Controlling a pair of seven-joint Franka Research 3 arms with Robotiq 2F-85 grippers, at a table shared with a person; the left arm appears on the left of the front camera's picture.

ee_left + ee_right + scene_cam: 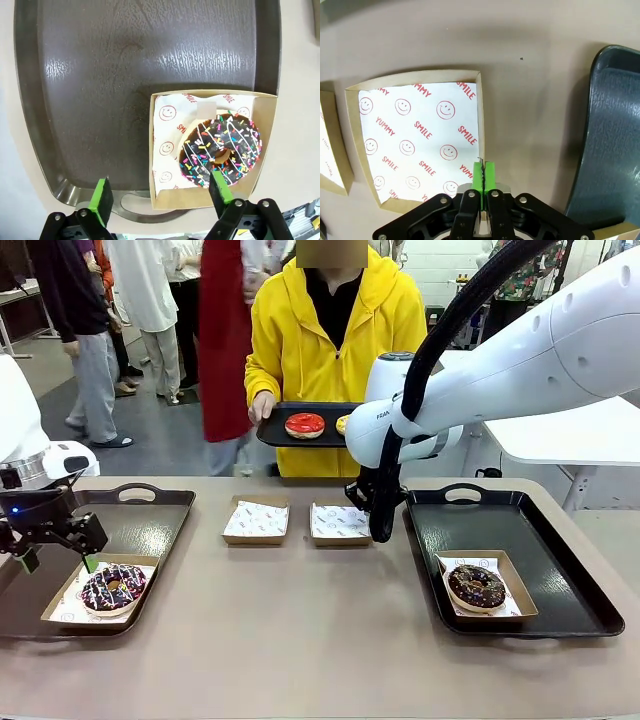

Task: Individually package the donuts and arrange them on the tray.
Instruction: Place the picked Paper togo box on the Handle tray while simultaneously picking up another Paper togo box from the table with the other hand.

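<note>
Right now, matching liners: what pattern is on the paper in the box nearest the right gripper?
Paper: white with red smileys and words; right wrist view.

Four donuts are showing: the striped donut point(113, 587), the chocolate donut point(476, 585), the red-iced donut point(305, 424) and the yellow-iced donut point(342, 424), which is partly hidden. Four paper-lined boxes are lying out: the left filled box point(65, 608), the right filled box point(515, 585), the left empty box point(256, 520) and the right empty box point(339, 522). Three dark trays are showing: the left tray point(140, 525), the right tray point(540, 530) and the held tray point(275, 425).

Left box point(256, 520), right box point(339, 522) sitting side by side mid-counter point(300, 640), between left tray point(150, 525) and right tray point(560, 560). Left donut point(113, 587), right donut point(476, 586) lying boxed on respective trays. Person point(335, 330) behind counter holding third tray point(275, 430) carrying two donuts point(305, 425).
</note>
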